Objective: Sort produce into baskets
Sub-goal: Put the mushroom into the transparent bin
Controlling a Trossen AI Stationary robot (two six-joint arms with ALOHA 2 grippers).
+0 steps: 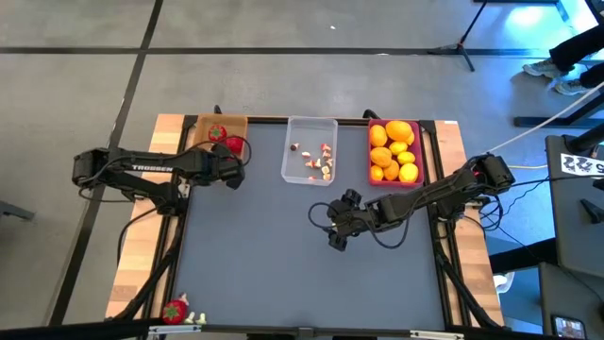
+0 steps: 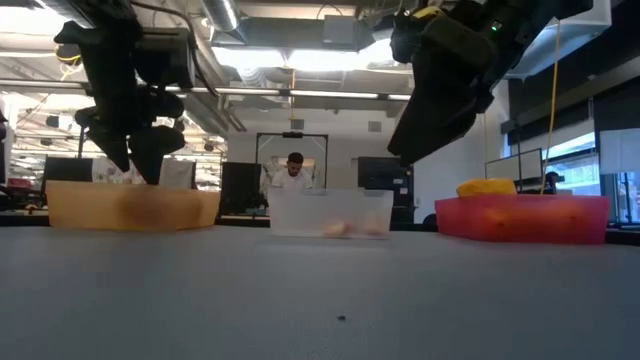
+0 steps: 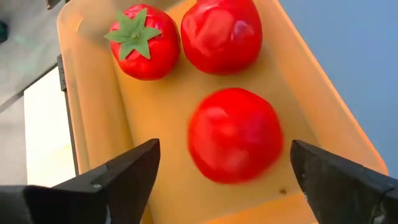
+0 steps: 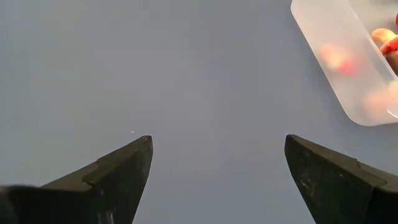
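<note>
Red fruit point(image 3: 235, 134) in tan basket point(image 3: 93, 93), between spread left fingers point(image 3: 134, 171), untouched

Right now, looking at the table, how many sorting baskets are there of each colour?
tan-brown shallow rectangular tray: 1
clear translucent plastic tray: 1
magenta-pink shallow rectangular tray: 1
Total: 3
</note>
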